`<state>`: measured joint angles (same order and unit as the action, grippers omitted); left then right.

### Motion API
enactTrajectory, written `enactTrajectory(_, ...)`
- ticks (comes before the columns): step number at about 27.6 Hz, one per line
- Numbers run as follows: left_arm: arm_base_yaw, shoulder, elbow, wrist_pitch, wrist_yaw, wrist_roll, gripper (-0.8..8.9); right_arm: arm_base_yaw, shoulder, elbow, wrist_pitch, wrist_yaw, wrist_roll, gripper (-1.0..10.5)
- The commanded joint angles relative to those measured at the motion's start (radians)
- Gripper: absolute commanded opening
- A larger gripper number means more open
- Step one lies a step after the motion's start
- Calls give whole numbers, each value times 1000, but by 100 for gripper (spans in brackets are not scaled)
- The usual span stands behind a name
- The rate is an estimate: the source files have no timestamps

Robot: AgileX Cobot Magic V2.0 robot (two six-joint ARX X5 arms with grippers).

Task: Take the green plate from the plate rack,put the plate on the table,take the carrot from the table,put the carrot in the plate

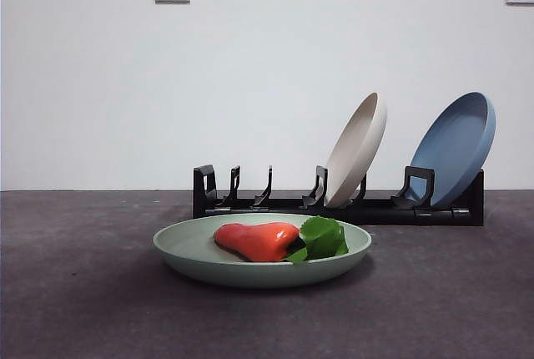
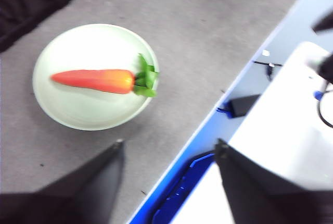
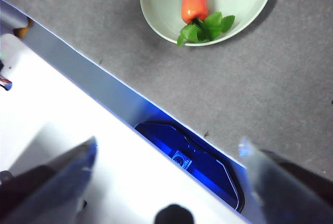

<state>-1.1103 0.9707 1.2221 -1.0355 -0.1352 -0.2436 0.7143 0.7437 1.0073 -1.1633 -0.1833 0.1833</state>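
The green plate [image 1: 196,247] lies flat on the dark grey table [image 1: 75,292] in front of the plate rack [image 1: 275,202]. The carrot [image 1: 259,240] lies in it with its green leafy top to the right. The plate [image 2: 78,109] and carrot [image 2: 96,81] show in the left wrist view, and the plate [image 3: 244,5] and carrot [image 3: 195,0] in the right wrist view. My left gripper [image 2: 169,151] is open and empty, well away from the plate. My right gripper [image 3: 169,153] is open and empty above the table's edge. Neither arm shows in the front view.
A beige plate [image 1: 359,149] and a blue plate [image 1: 457,146] lean in the rack's right slots; its left slots hold nothing. A blue-edged white surface [image 2: 291,130] borders the table; it also shows in the right wrist view [image 3: 62,125].
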Motion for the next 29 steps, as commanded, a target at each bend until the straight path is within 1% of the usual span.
enactTrajectory(1,-3,0,-4,2,10,11,-23,3,-12,-2,2,-2,-8,62)
enactTrajectory(2,-3,0,-4,1,10,11,-6,3,-14,-2,2,-2,-8,-24)
enactTrajectory(3,-3,0,-4,2,11,11,-8,3,-15,-2,2,-2,-8,-8)
enactTrajectory(9,-3,0,-4,2,7,11,-4,2,-16,-2,3,0,-4,1)
enactTrajectory(25,-3,0,-4,3,7,11,-4,2,-18,-2,2,3,-5,1)
enactTrajectory(29,-2,-2,-4,29,5,20,-4,2,-18,-2,2,3,-5,1)
